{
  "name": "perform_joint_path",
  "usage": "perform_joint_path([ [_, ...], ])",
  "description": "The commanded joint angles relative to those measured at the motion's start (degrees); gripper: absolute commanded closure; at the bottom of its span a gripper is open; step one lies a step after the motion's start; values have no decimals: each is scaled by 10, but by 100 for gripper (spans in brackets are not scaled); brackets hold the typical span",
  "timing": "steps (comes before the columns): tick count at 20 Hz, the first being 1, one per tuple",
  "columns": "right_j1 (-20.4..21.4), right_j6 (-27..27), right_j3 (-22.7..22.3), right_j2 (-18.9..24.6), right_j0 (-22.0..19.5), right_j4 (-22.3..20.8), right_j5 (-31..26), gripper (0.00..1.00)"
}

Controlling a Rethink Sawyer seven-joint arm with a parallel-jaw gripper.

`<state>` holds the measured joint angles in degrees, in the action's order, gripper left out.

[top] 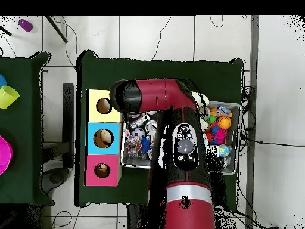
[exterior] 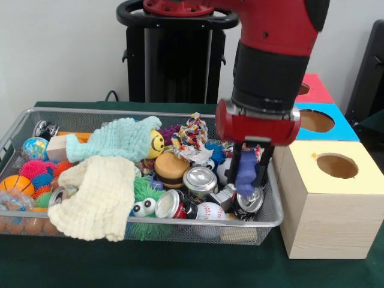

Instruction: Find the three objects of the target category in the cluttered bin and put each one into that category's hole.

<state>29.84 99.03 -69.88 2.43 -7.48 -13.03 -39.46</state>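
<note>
The wire mesh basket [exterior: 150,113] is full of clutter; in the overhead view [top: 239,138] the arm covers most of it. My gripper [exterior: 248,175] hangs low over the basket's right end, next to the boxes. It is shut on a blue-purple soft object [exterior: 246,171], held just above a crushed can [exterior: 249,201]. The red-topped box's hole [exterior: 303,89] is at the far right behind the arm, partly hidden; it also shows in the overhead view [top: 102,170]. In the overhead view the arm's wrist hides the gripper.
The yellow-topped box [exterior: 360,180] stands right beside the basket, with the blue-topped box [exterior: 342,129] behind it. In the basket lie a cream cloth [exterior: 99,198], a mint cloth [exterior: 117,139], cans [exterior: 200,179], a burger toy [exterior: 171,169], a smiley ball [exterior: 156,144] and spiky balls [exterior: 36,171].
</note>
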Motion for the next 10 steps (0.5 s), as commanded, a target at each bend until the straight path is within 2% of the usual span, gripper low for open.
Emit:
perform_joint_path([
  [1,40,33,-112,2,-25,-5,-2,100],
  [4,38,25,-149,11,-46,-17,50,100],
  [10,47,6,-221,25,-88,-38,117,100],
])
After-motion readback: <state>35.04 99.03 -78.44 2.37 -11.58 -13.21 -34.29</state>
